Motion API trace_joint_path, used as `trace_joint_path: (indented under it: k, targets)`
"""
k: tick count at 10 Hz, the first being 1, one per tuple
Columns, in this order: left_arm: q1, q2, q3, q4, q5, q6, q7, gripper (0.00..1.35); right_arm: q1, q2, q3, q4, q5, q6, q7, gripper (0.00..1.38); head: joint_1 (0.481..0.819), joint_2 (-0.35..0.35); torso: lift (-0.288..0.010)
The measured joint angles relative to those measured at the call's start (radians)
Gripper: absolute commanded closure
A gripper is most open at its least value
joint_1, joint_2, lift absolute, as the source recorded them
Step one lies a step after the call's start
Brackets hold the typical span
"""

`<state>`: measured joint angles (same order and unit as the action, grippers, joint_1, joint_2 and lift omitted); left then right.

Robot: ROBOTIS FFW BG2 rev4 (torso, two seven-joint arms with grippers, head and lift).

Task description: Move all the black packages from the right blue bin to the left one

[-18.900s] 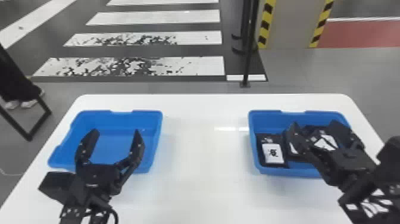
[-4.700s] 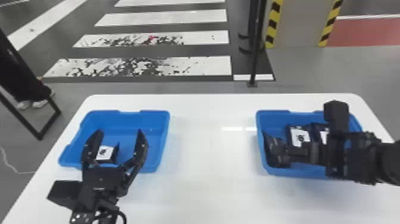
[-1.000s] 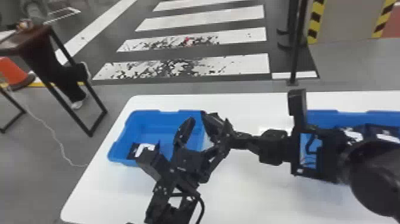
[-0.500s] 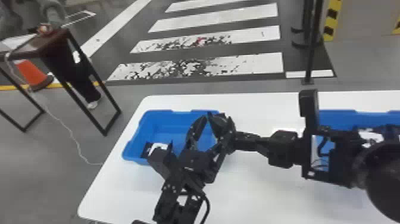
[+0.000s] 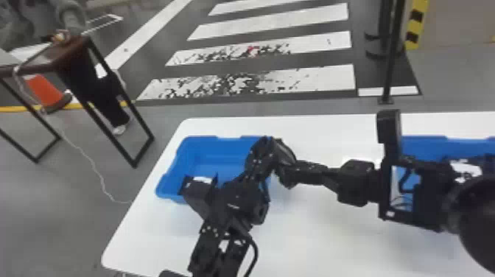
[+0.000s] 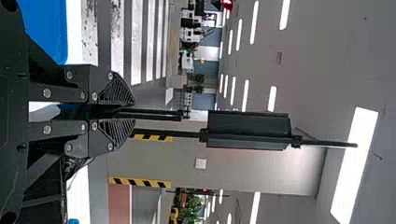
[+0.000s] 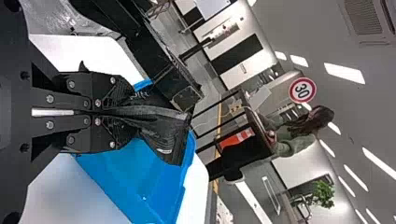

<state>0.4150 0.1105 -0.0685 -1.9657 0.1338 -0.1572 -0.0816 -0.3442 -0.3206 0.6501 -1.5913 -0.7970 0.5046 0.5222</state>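
Blue left bin, at nine o'clock on the white tabletop, is the receiving bin; blue right bin stands at three o'clock. Change noted: the right arm has crossed from the right bin, bringing a black package to the three o'clock side of the left bin, beside the left arm. The transfer is judged close to hand-over or release, not complete.

Right hand: together, clamped on one end of the package, which fans out beyond the tips. Left hand: found wide a second ago, now drawn nearly together with a narrow slit; whether it pinches the package cannot be told.

Inventory: one delivered package lies at seven o'clock in the left bin, partly hidden; a white-labelled package remains in the right bin. Risk, in judgement: early release could drop the load at the rim.
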Motion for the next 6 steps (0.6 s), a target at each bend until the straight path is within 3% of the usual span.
trace_joint_path:
  k: [3,4,5,6]
  targets:
    - [0.000,0.003,-0.012,-0.020,0.036,0.050,-0.012,1.22,-0.020,0.002,-0.001,0.015,-0.004,-0.026,-0.017,1.12,0.695,0.317,-0.140]
    - [-0.001,0.003,-0.015,-0.022,0.043,0.045,-0.012,1.22,-0.029,0.004,-0.001,0.025,-0.002,-0.040,-0.026,0.89,0.695,0.309,-0.140]
    - [-0.003,0.003,-0.013,-0.023,0.038,0.036,-0.002,1.22,-0.037,0.006,-0.002,0.035,-0.001,-0.050,-0.041,0.47,0.695,0.306,-0.140]
    - [-0.008,-0.001,0.006,-0.023,0.003,0.028,0.020,1.22,-0.044,0.008,-0.002,0.053,-0.002,-0.054,-0.050,0.18,0.695,0.308,-0.140]
